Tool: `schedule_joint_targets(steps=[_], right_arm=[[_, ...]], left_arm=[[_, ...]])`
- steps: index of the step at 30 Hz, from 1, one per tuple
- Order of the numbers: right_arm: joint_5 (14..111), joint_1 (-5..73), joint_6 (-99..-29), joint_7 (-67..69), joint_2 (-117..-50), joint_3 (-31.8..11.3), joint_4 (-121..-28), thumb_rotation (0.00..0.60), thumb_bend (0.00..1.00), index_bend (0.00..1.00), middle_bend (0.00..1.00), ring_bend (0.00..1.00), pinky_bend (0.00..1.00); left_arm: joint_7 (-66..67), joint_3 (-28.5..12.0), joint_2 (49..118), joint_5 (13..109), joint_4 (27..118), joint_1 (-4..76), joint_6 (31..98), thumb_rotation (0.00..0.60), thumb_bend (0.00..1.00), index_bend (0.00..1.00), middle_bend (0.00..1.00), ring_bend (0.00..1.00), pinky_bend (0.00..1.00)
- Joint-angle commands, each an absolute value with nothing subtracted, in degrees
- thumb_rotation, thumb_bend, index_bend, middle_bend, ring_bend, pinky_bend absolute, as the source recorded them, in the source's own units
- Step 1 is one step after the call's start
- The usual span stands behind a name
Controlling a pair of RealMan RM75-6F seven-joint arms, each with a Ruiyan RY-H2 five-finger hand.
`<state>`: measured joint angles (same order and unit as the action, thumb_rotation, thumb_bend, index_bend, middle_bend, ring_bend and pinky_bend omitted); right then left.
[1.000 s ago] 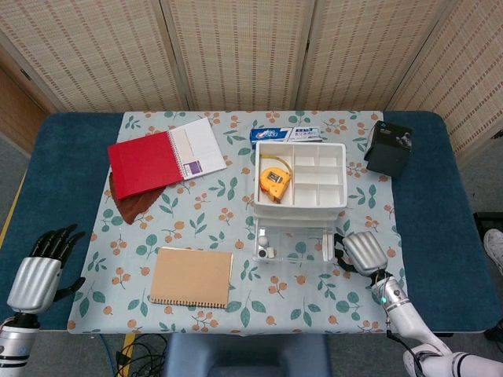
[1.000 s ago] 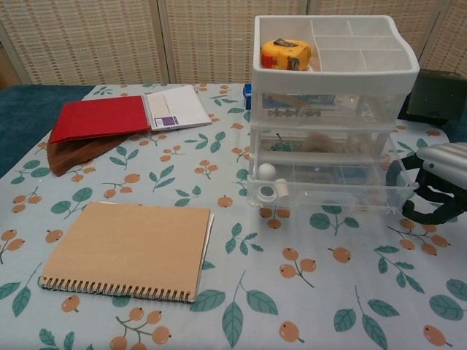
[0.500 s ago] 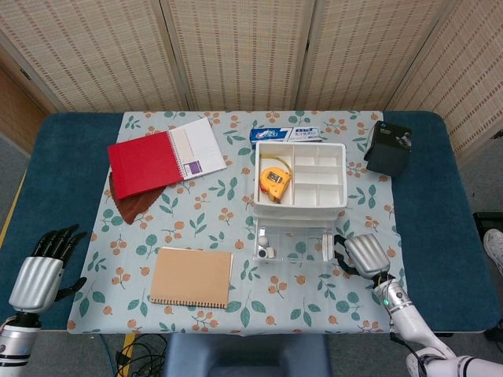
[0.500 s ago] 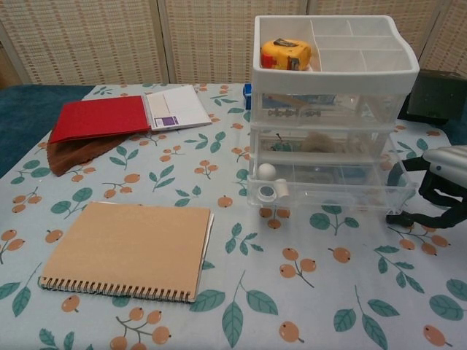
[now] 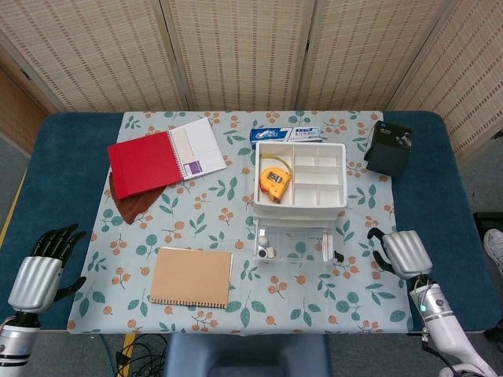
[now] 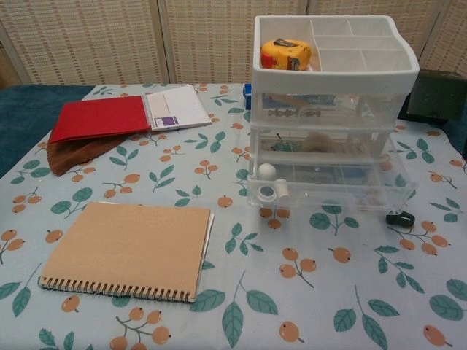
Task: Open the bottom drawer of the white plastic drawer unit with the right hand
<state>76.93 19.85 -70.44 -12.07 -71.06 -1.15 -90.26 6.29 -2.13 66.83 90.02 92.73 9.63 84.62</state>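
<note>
Overhead and chest-level views of a counter (image 5: 55,157) w/ a blue top, mostly covered by a pale cloth (image 5: 212,212) printed w/ leaves and orange berries.

The white plastic drawer unit (image 5: 299,187) stands on the cloth, right of centre. Its top is an open tray of compartments; a yellow tape measure (image 5: 273,184) sits in the front-left one. In the chest view the clear bottom drawer (image 6: 328,191) is pulled out toward the camera, sticking out past the two drawers above. Small white items lie at its left end; too small to tell what they are.

Right hand (image 5: 405,253) is above the cloth just right of the drawer's front corner, apart from it, touching nothing. Fingers are curled a little and spread, holding nothing. A small black object lies on the cloth near the drawer's right front corner in the chest view; the hand is almost entirely out of that frame.

Left hand (image 5: 41,269) hovers at the near-left corner of the counter, well apart from everything, fingers apart and holding nothing.

Other things on the cloth:
- Tan spiral notebook (image 5: 192,277), closed, near edge, left of the unit.
- Red spiral notebook (image 5: 163,159), far left, lying on a brown cloth (image 5: 132,203).
- Blue and white toothpaste box (image 5: 284,134), just behind the unit.
- Black box (image 5: 388,148), far right, at the cloth's edge.

Woven folding screens stand behind the counter.
</note>
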Motion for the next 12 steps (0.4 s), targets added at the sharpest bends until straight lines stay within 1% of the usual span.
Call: schedule_joint_targets(steps=[1,2,3,4,6,8,9,10,12], right_arm=[[78.1,15.9,-77.2,-10.5,-67.8,-1.9,-94.0,0.600,0.43,0.40,0.80,0.87,1.00],[78.6,15.2,-78.4,-10.0,-67.5,-1.9,-94.3,0.600,0.43,0.40,0.79,0.83,0.99],[79.2,14.4,-79.8,-9.4,-67.1,-2.0,-94.7,0.600,0.43,0.40,0.75,0.78,0.94],[79.7,13.9,-80.6,-9.0,-66.9,-2.0,-95.0,0.600,0.43,0.40,0.71,0.73,0.88],[80.7,12.9,-82.1,-8.0,-66.3,-1.7,-95.5,0.600,0.43,0.40,0.59,0.56,0.67],[81.5,12.0,-83.2,-7.2,-65.7,-1.5,-96.3,0.600,0.43,0.37,0.48,0.42,0.50],[81.7,11.6,-83.4,-6.9,-65.4,-1.4,-96.7,0.600,0.43,0.34,0.43,0.35,0.42],[81.9,11.3,-83.7,-6.6,-65.1,-1.2,-97.2,0.600,0.43,0.31,0.39,0.31,0.37],[82.7,10.5,-84.3,-6.4,-64.5,-0.9,-98.2,0.600,0.43,0.28,0.34,0.26,0.33]], left_arm=[[6.8,-2.3,67.0,89.8,92.9,9.7,84.6,0.600,0.17,0.15,0.11,0.12,0.12],[7.0,-2.3,67.1,89.8,93.0,9.7,84.6,0.600,0.17,0.15,0.11,0.12,0.12],[7.3,-2.5,67.2,89.8,93.1,9.7,84.7,0.600,0.17,0.15,0.11,0.12,0.12],[7.3,-2.6,67.2,89.8,93.2,9.8,84.8,0.600,0.17,0.15,0.11,0.12,0.12],[7.5,-2.7,67.3,89.8,93.4,9.8,85.1,0.600,0.17,0.15,0.11,0.12,0.12],[7.7,-2.8,67.3,89.9,93.7,9.8,85.1,0.600,0.17,0.15,0.11,0.12,0.12],[7.8,-2.7,67.2,90.0,93.8,9.8,85.2,0.600,0.17,0.15,0.11,0.12,0.12],[7.8,-2.7,67.2,90.0,93.9,9.8,85.2,0.600,0.17,0.15,0.11,0.11,0.12],[8.2,-2.6,67.2,90.0,94.2,9.6,85.3,0.600,0.17,0.15,0.11,0.11,0.12]])
